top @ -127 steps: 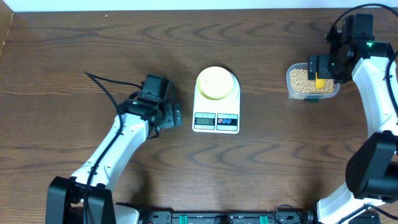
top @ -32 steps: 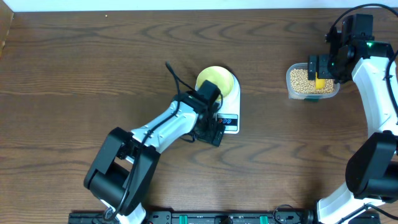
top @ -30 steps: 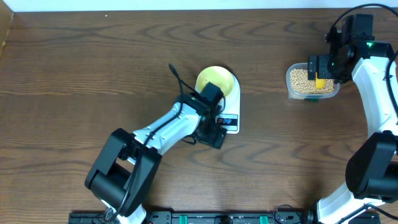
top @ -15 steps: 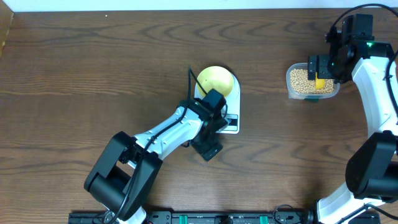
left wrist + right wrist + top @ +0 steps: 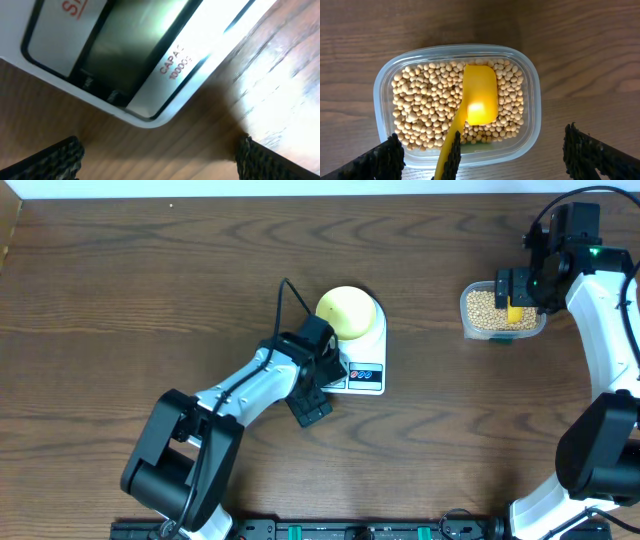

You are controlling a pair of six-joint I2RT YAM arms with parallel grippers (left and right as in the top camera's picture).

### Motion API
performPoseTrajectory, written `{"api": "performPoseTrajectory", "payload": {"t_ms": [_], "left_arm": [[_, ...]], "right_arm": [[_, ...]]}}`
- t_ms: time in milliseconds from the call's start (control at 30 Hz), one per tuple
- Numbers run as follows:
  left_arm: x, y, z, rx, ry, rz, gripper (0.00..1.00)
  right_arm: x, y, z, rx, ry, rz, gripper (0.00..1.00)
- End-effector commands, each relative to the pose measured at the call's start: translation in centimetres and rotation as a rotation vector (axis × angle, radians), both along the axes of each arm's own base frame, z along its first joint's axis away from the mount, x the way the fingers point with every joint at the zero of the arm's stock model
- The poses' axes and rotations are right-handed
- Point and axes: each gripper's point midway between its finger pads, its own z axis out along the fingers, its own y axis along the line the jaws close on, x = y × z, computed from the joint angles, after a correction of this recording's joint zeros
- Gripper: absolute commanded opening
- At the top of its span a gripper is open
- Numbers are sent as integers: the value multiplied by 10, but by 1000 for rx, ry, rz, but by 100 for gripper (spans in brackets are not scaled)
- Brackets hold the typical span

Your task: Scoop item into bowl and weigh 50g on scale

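Observation:
The white scale (image 5: 366,377) stands mid-table with the pale yellow-green bowl (image 5: 346,312) on its platform. My left gripper (image 5: 318,380) is open just above the table beside the scale's front left corner. In the left wrist view its fingertips (image 5: 56,159) frame bare wood just off the scale (image 5: 165,80), with nothing between them. The item, tan beans (image 5: 420,107), fills a clear tub (image 5: 532,125) at the far right, and a yellow scoop (image 5: 479,97) lies in it. My right gripper (image 5: 490,162) hangs open above the tub (image 5: 480,330), holding nothing.
A black cable (image 5: 285,305) loops from the left arm beside the bowl. The table's back edge (image 5: 300,194) runs along the top. Brown wood tabletop (image 5: 120,290) stretches to the left of the scale.
My left gripper has moved down and to the right, from left of the scale to its front left corner. The right arm, tub and scoop have not moved.

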Motion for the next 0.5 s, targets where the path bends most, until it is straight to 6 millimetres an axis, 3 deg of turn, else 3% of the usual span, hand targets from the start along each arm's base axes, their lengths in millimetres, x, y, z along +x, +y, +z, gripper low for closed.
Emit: {"api": "performPoseTrajectory", "payload": {"t_ms": [0,467], "left_arm": [[-3,15,-9,70,5,-115,99],[-4,14,-9,65,12,-110,98]], "right_arm": [[-2,-7,-2,-5,6,-21,99],[-2,-7,-2,-5,6,-21,99]]}}
